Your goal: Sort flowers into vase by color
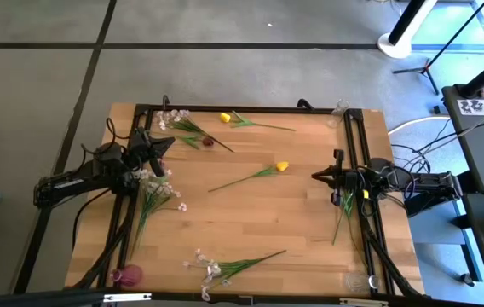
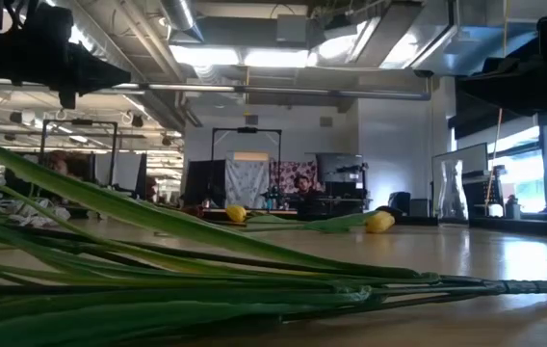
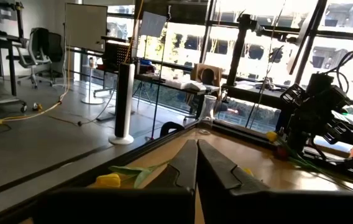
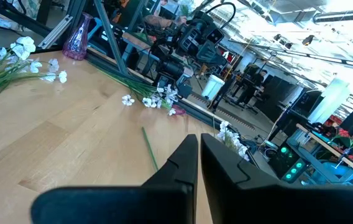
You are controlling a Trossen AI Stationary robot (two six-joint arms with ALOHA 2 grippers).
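Flowers lie loose on the wooden table [image 1: 250, 213]. One yellow tulip [image 1: 225, 117] lies at the far edge and also shows in the left wrist view [image 3: 108, 180]. Another yellow tulip [image 1: 282, 166] lies in the middle. A dark red tulip [image 1: 209, 141] lies at the far left. White-pink sprays lie at the far left [image 1: 174, 115], at the left [image 1: 161, 192] and near the front [image 1: 208, 269]. My left gripper [image 1: 158, 147] is shut and empty [image 3: 196, 165] by the far-left flowers. My right gripper [image 1: 319, 176] is shut and empty [image 4: 198, 155], right of the middle tulip.
A pink vase [image 1: 127, 275] stands at the near left corner and shows in the right wrist view [image 4: 77, 37]. Clear vases stand at the far right [image 1: 339, 108] and the near right [image 1: 357, 280]. A green stem [image 1: 344, 213] lies under the right arm. Black frame rails [image 1: 357, 145] run along the table's sides.
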